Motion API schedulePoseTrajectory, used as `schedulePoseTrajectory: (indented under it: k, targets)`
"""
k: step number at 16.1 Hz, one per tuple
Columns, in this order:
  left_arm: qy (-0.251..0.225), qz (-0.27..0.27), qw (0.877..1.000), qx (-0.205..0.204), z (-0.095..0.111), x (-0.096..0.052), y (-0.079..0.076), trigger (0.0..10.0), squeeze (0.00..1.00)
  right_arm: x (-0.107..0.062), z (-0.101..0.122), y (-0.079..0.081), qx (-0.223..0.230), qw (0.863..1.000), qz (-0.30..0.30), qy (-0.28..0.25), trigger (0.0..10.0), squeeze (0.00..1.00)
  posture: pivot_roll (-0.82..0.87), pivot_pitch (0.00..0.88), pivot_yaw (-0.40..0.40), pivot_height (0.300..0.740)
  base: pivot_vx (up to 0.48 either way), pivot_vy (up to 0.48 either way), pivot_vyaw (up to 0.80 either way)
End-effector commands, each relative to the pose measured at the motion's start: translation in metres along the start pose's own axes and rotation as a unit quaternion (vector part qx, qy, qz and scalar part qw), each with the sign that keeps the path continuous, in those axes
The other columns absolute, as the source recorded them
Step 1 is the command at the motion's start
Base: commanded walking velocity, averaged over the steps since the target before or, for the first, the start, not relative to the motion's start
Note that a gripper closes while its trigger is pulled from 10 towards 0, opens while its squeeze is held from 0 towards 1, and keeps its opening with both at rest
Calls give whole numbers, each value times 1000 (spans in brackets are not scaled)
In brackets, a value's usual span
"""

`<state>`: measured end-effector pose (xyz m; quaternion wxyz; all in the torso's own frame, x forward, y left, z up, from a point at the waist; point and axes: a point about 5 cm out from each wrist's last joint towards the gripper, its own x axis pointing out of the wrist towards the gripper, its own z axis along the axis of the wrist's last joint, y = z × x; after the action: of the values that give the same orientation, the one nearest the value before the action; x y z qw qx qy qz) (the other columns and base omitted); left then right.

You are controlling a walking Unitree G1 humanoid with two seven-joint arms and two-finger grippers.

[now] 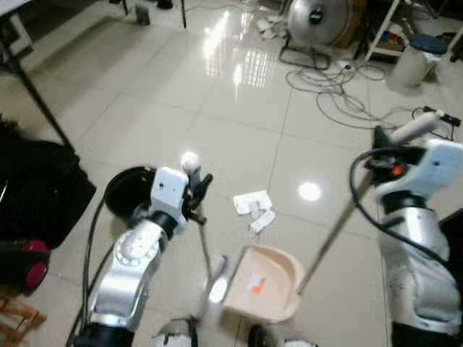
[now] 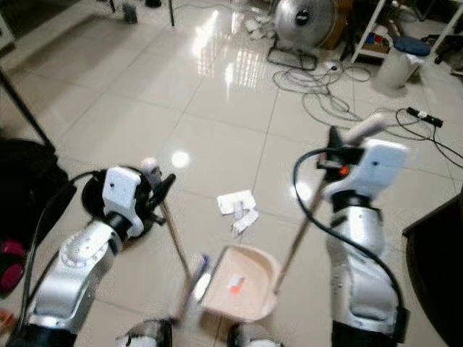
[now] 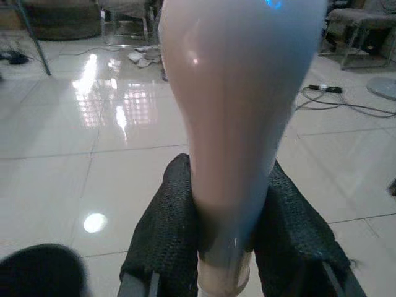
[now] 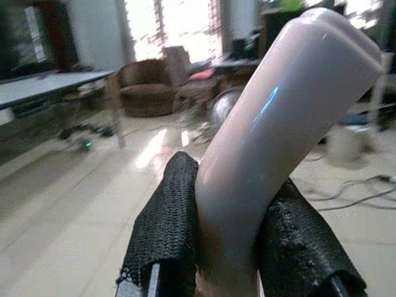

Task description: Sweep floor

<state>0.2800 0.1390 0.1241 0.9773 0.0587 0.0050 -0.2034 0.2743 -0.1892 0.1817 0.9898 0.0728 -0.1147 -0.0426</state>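
- Floor (image 1: 239, 108) of glossy pale tiles with dark grout lines runs across the whole room, mirroring window light and two round lamp spots; a sofa and a long table show far off in the right wrist view.
- One black bag (image 1: 36, 188) lies at the left edge, and one round silver fan (image 1: 318, 18) stands at the far end beside one white bin with a blue lid (image 1: 418, 58).
- Cables (image 1: 340, 87) loop loosely over the tiles in front of the fan (too tangled to count).
- One pink dustpan (image 1: 264, 282) sits on the floor near the robot's feet, its long handle (image 1: 329, 242) slanting up to the right gripper (image 1: 383, 144), whose black fingers (image 4: 170, 223) are clamped on the pale bent grip (image 4: 272, 130).
- One broom: its thin stick (image 1: 205, 242) drops from the left gripper (image 1: 197, 189), which is closed around the pale rounded top (image 3: 238, 99); the brush end (image 1: 215, 278), blurred, is just beside the dustpan's left edge.
- Two or three crumpled white paper scraps (image 1: 253, 206) lie together on the tile, just beyond the dustpan's far side and apart from it.
- Wrist views give the finger contact on each grip; the head views give the litter and pan.
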Motion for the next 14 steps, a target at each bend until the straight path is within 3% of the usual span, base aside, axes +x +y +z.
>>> schedulePoseTrajectory:
  k: [1,4,7,11,14]
  targets:
    - [-29,1,999,17,13,3,-1,10000,0,-1,-3,-3,11,1000,-9,12,10000,0,4,160,-65,740,0,0,-800]
    - [-21,0,1000,-12,14,3,-4,10000,0,-2,2,-4,14,1000,-20,3,10000,0,-21,154,-85,740,0,0,-800]
    - [-38,10,999,10,19,4,-2,10000,0,-4,1,-3,21,1000,-18,5,10000,0,-1,138,-82,740,0,0,-800]
    - [-47,15,999,1,22,5,3,10000,0,-3,4,-2,0,1000,-20,-10,10000,0,-46,120,-35,740,214,0,-800]
    - [-57,13,998,7,26,11,2,10000,0,0,11,-5,-11,1000,1,-5,10000,0,-36,111,-77,740,351,0,0]
